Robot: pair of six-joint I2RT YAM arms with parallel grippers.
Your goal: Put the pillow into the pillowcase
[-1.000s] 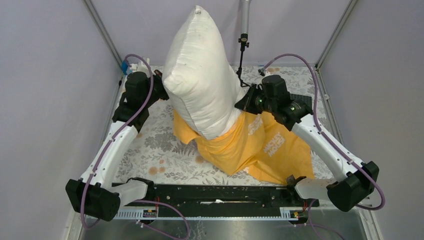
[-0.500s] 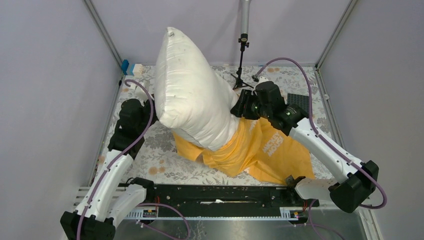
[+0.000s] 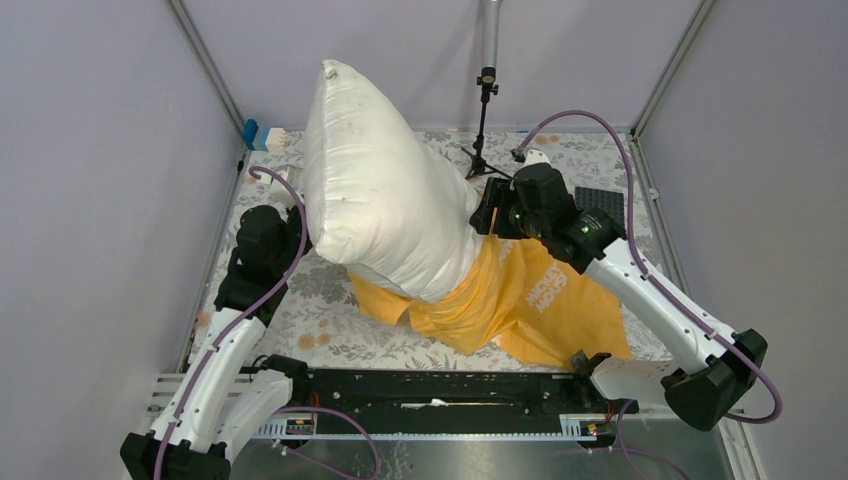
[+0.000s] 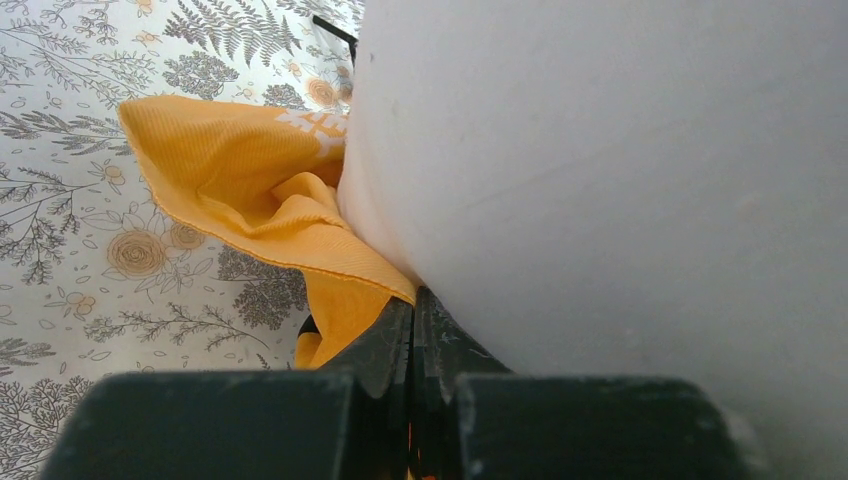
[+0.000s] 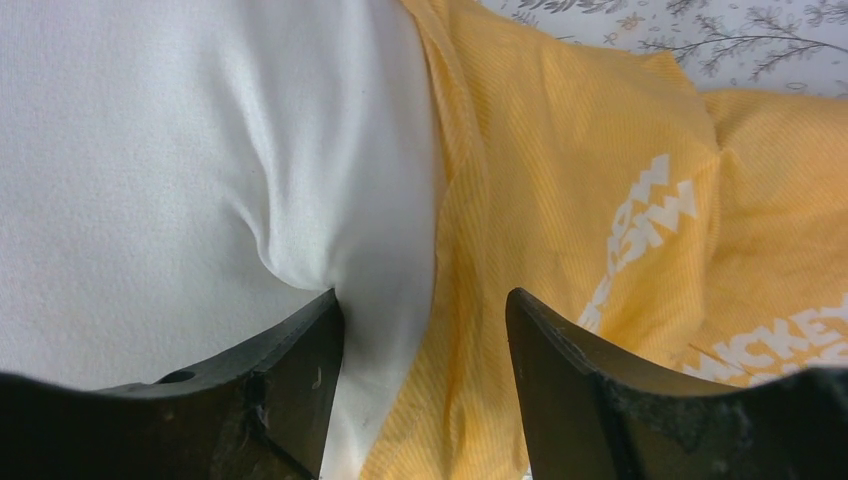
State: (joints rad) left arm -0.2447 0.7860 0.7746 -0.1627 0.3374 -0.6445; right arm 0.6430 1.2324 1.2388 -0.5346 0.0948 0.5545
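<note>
We are feeding the pillow (image 3: 385,200), standing tilted in the upper centre of the overhead view, into the pillowcase (image 3: 545,305), which is spreading toward the lower right with only the pillow's lower end inside its mouth. Our left gripper (image 4: 412,325) is clamping the orange hem. Our right gripper (image 5: 422,300) is gaping wide, holding nothing. Next, we judge, it is needing a bite on the hem to draw it upward. White lettering is reading "MICKEY".

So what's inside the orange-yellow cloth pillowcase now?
The lower end of the plump white fabric pillow sits in the mouth of the orange-yellow cloth pillowcase; the rest sticks out above. How deep it reaches is hidden by cloth.
</note>
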